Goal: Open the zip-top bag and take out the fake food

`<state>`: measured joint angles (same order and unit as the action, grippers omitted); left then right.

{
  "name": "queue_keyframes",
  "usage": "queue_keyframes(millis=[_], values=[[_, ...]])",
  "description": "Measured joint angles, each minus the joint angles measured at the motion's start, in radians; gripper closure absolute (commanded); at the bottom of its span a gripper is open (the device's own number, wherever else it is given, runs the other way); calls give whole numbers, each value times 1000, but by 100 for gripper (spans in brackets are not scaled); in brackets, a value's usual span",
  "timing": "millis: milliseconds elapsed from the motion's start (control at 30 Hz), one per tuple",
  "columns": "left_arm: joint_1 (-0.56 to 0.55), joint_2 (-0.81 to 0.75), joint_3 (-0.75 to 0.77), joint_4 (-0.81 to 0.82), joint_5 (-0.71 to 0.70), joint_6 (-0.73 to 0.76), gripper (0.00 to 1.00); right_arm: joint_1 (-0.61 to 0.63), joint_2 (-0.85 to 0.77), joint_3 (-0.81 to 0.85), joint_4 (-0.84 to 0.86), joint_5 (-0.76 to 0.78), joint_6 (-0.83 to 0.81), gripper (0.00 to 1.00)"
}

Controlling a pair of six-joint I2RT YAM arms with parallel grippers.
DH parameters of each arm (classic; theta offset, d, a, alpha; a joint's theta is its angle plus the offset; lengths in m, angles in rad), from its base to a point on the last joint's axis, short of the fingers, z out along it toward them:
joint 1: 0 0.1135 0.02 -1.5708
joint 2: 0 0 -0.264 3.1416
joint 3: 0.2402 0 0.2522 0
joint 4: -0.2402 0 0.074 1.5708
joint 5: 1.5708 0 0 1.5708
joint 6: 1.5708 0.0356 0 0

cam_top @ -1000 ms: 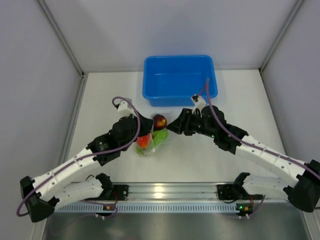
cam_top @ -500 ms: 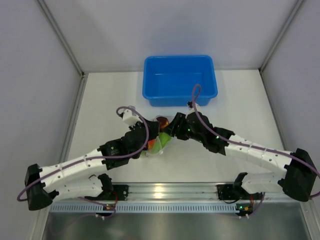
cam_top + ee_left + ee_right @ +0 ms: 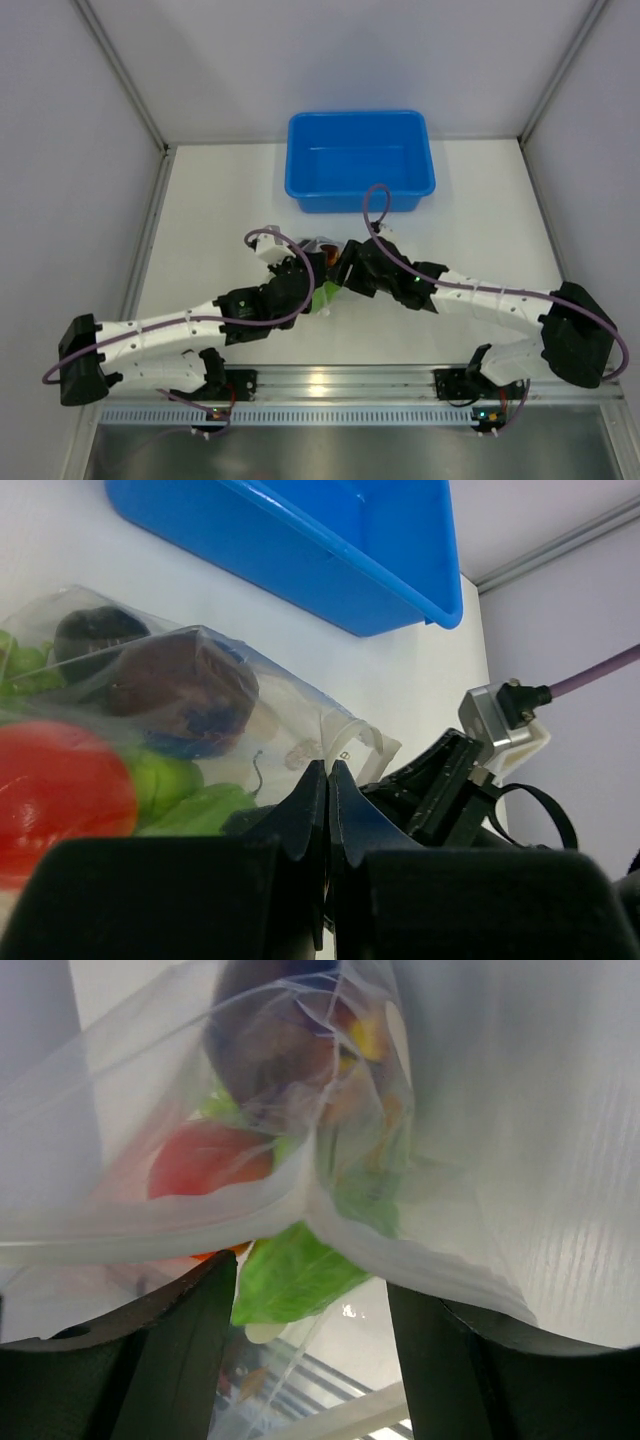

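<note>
Apparently zip-top bag (image 3: 120, 1210) edge lies within spread jaws of right gripper (image 3: 312, 1280).

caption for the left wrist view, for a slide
Shut left gripper at the edge of the zip-top bag, fake food inside, blue bin behind

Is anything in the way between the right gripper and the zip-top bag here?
Nothing visible. The right gripper is open, and a fold of the zip-top bag lies directly between its jaws. The fake food is inside the bag, behind the film.
</note>
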<state>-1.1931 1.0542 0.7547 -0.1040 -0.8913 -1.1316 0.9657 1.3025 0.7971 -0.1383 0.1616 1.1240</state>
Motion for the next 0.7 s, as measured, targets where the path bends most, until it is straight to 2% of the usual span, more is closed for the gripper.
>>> queue_keyframes(millis=[200, 400, 500, 600, 633, 700], values=[[-23, 0, -9, 0, -39, -12, 100, 0, 64, -1, 0, -34, 16, 33], [-33, 0, -31, 2, -60, -39, 100, 0, 115, -29, 70, -88, 32, 35], [-39, 0, -40, 1, -61, -46, 100, 0, 166, -31, 134, -136, 29, 43], [-41, -11, -47, -1, -61, -46, 100, 0, 198, -31, 193, -167, 22, 59], [-42, -18, -52, -1, -63, -45, 100, 0, 201, -31, 204, -170, 18, 68], [-43, -32, -62, -1, -68, -45, 100, 0, 202, -31, 221, -172, 9, 72]])
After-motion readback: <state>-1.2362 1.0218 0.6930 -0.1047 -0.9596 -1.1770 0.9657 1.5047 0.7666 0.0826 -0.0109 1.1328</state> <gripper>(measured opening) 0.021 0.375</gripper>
